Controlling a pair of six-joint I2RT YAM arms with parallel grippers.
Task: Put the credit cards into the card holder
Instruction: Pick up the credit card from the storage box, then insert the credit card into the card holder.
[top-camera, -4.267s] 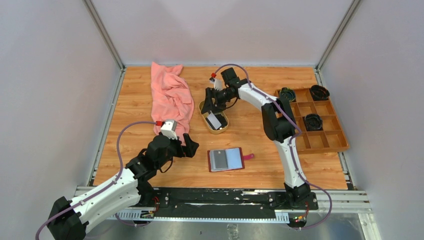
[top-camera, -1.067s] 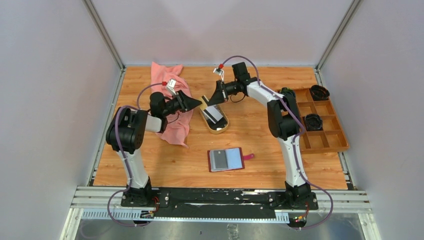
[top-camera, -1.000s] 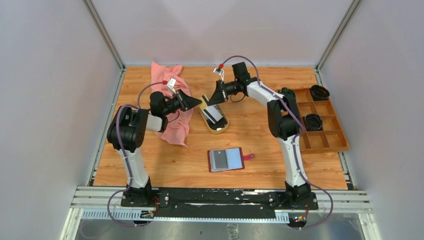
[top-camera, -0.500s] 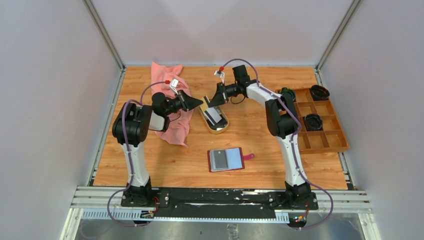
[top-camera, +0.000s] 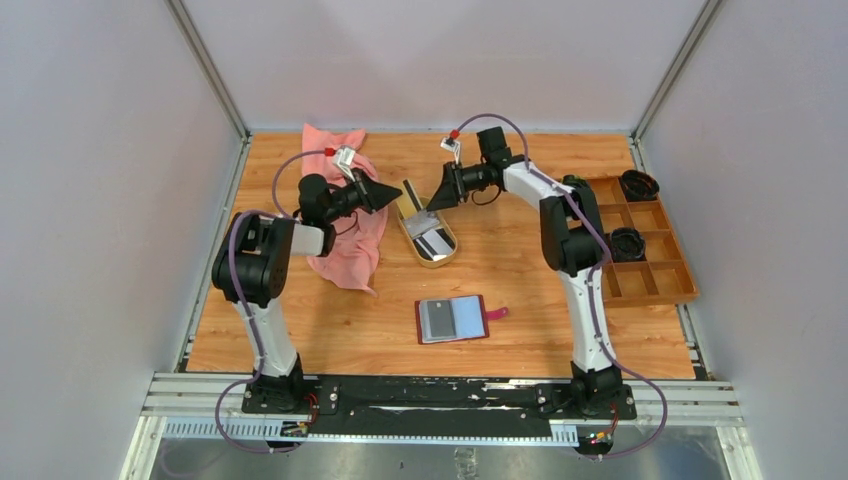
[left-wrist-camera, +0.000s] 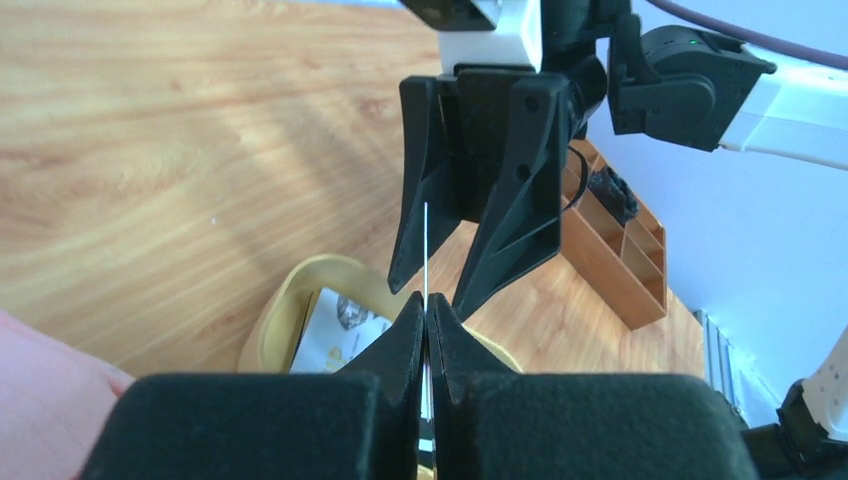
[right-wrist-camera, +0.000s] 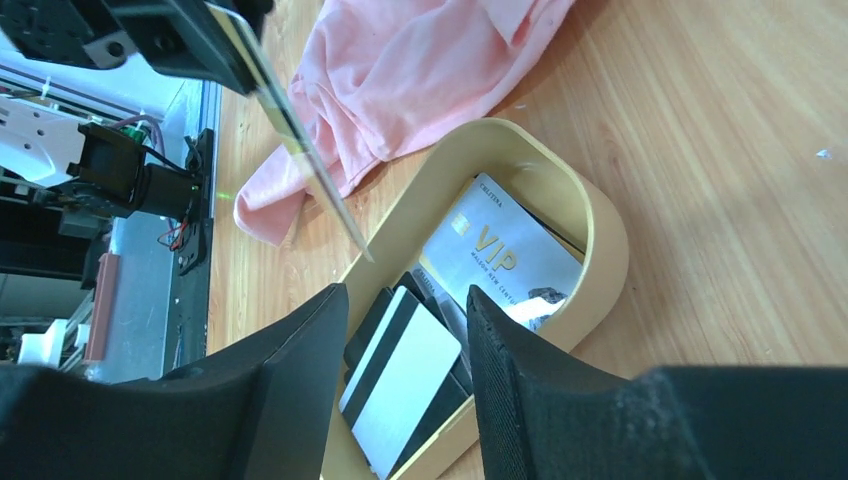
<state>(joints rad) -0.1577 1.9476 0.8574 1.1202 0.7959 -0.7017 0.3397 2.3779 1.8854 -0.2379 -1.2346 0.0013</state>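
Observation:
One credit card (top-camera: 408, 194) hangs edge-up over the oval tan dish (top-camera: 443, 255), and my left gripper (top-camera: 393, 197) is shut on it. In the left wrist view this card (left-wrist-camera: 425, 250) is a thin pale line running out from between the pressed jaws of that gripper (left-wrist-camera: 426, 300). My right gripper (top-camera: 434, 199) faces it from the right, open and off the card; the right wrist view shows its jaws (right-wrist-camera: 405, 297) apart over the dish. More credit cards (right-wrist-camera: 405, 375) lie in the dish. The dark red card holder (top-camera: 452, 319) lies open on the table in front.
A pink cloth (top-camera: 345, 205) lies left of the dish, under my left arm. A brown wooden compartment tray (top-camera: 640, 285) with black round parts stands at the right edge. Grey walls enclose the table on three sides.
My right gripper is opening again, has let go of the card and drawn back slightly to the right. My left gripper has shut on the card, which it now holds alone.

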